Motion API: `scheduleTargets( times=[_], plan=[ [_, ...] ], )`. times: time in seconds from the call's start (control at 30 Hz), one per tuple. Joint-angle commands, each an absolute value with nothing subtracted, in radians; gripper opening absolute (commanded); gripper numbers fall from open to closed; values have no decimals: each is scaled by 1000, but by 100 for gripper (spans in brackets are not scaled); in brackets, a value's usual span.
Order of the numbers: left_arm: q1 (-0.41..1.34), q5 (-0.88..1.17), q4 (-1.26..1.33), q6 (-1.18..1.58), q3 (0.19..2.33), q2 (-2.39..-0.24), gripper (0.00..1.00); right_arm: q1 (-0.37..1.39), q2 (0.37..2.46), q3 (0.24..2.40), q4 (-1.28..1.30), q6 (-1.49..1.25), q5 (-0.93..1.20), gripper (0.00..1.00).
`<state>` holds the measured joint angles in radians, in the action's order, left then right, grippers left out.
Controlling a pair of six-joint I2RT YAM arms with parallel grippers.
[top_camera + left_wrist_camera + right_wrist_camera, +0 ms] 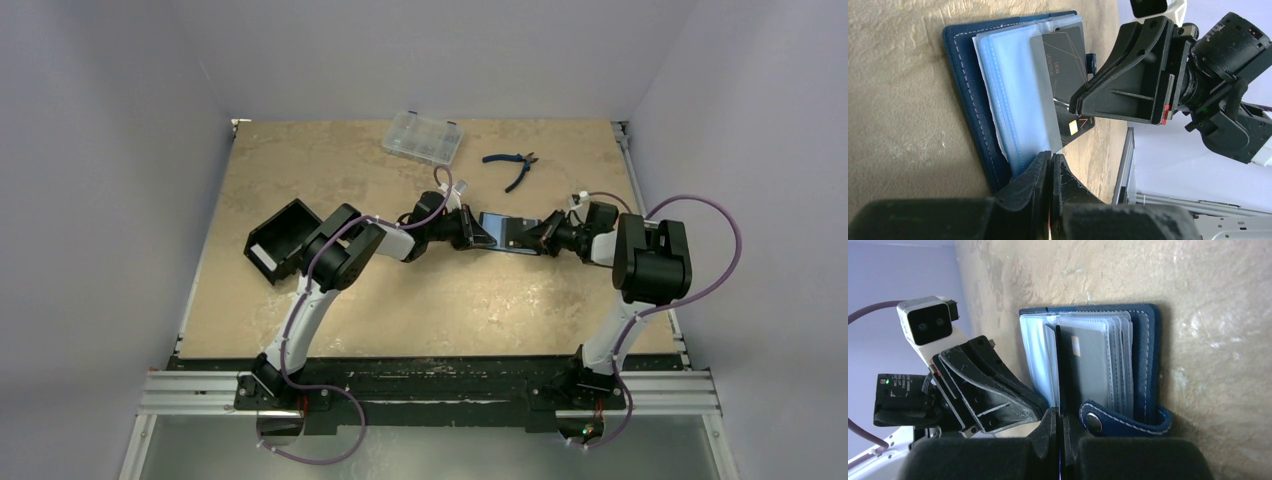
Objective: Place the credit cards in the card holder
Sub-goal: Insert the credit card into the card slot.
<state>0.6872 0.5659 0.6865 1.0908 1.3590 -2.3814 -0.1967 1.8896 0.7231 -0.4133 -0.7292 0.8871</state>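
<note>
Tabletop (330,160) mottled tan, walls (450,50) pale lavender

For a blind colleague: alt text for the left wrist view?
Open navy card holder on a table, dark card partly in a clear sleeve, gripped by the right end effector; the shut left end effector meets the holder's edge.

Card holder (965,95): navy leather-look cover, matt, fine grain, pale stitching.
Sleeves (1013,100): soft clear plastic, slightly milky, glossy.
Credit card (1064,55): dark plastic, satin, thin printed lines.
Snap stud (1093,422): dull metal.
Table (898,100): beige board, mottled, rough.
Right gripper (1074,104): black matt plastic, ridged.
Compartment case (422,137), 12 o'clock on the table: clear hard plastic.
</note>
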Motion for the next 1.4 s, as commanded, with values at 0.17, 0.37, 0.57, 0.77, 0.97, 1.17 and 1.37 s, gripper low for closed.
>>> scheduleTargets(
  times=[0.17,0.37,0.57,0.77,0.97,1.17,1.37],
  plan=[
    [681,572,638,1066,1374,-2416,0,-182,1944,858,-153,-496,904,1],
    [680,583,568,1027,1410,-2375,0,-174,1868,887,-36,-407,758,26],
    [664,611,554,1026,1415,-2319,15,-139,1799,904,61,-362,634,41],
    [639,627,537,1012,1417,-2272,27,-97,1767,951,155,-320,511,45],
    [621,551,404,927,1417,-2257,15,-87,1760,985,194,-298,451,47],
    [631,505,309,883,1454,-2317,4,-40,1787,991,198,-288,448,52],
    [664,519,344,911,1465,-2353,1,44,1802,1023,200,-290,446,53]
  ],
)
